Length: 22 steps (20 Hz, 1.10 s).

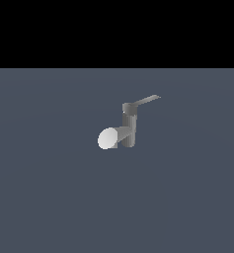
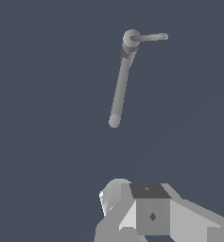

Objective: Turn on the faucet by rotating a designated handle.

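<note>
Faucet [image 1: 130, 129] untouched; handle [image 1: 147, 100] pointing 2 o'clock in exterior view, unturned. Tool [image 2: 146, 212] well apart, finger state indeterminable. Approach, rotation pending.

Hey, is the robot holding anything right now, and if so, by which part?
Nothing is held. The faucet stands alone on the floor, its handle untouched, and the wrist view shows it well away from the arm. The tool's fingertips are out of view.

**A bare simulated test scene, not a real room**

This is a computer-rendered test space. The floor [image 1: 49, 197] is one flat slate-blue plane without texture, meeting a plain black backdrop [image 1: 116, 29] at a straight edge. The only furnishing is a small grey faucet [image 1: 129, 128] standing straight on the floor, flat-shaded and faceted, with a thin handle [image 1: 147, 100] on top.
</note>
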{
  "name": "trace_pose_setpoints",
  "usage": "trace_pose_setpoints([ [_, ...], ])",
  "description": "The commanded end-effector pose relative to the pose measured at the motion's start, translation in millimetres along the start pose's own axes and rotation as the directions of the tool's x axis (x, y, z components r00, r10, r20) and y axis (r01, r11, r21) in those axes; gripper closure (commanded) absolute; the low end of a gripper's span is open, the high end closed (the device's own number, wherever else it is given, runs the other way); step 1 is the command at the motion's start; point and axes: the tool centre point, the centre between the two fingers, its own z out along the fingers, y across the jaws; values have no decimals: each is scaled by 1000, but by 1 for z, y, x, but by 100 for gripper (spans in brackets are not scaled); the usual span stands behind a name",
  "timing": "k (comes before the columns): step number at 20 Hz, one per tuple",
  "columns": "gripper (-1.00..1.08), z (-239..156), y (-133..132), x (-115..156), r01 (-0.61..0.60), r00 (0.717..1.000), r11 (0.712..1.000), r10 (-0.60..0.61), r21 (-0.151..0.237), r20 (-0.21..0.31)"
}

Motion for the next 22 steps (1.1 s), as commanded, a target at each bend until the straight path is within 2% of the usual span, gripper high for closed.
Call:
trace_pose_setpoints([
  [1, 108, 0, 0, 0, 0, 1000, 1000, 0, 0, 0],
  [8, 108, 5, -3, 6, -31, 1000, 1000, 31, 1, -1],
  [14, 108, 18, -10, 21, -106, 994, 994, 106, 3, -2],
  [22, 108, 47, -23, 56, -277, 961, 961, 277, 9, -4],
])
